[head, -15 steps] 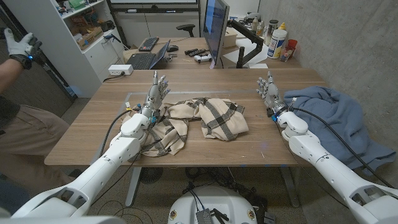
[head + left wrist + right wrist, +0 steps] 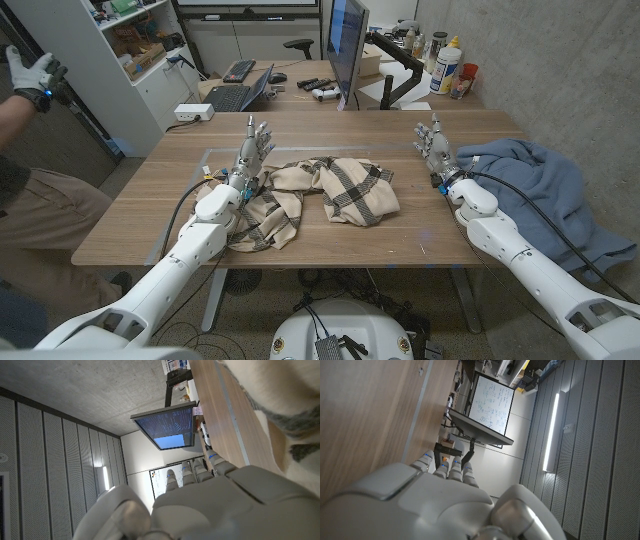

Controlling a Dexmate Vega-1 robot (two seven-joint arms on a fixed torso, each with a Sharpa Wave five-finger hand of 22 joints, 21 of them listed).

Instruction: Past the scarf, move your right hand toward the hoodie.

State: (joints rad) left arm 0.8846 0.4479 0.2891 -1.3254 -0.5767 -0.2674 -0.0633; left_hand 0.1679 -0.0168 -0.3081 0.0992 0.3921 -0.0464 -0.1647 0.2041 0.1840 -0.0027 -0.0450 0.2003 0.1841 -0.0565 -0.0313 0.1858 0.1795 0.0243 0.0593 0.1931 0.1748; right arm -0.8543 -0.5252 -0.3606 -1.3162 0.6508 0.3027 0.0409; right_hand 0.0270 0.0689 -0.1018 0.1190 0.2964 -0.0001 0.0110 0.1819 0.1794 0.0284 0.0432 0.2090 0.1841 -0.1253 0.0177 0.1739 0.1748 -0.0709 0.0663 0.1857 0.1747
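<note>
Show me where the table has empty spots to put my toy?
Bare wood lies between the scarf and the right hand, and along the table's far edge. It's crowded around the left hand and under the hoodie.

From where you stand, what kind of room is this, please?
Most likely an office or robotics lab: a monitor and a laptop stand on a desk behind the wooden table, shelves line the wall, and a person stands nearby.
</note>
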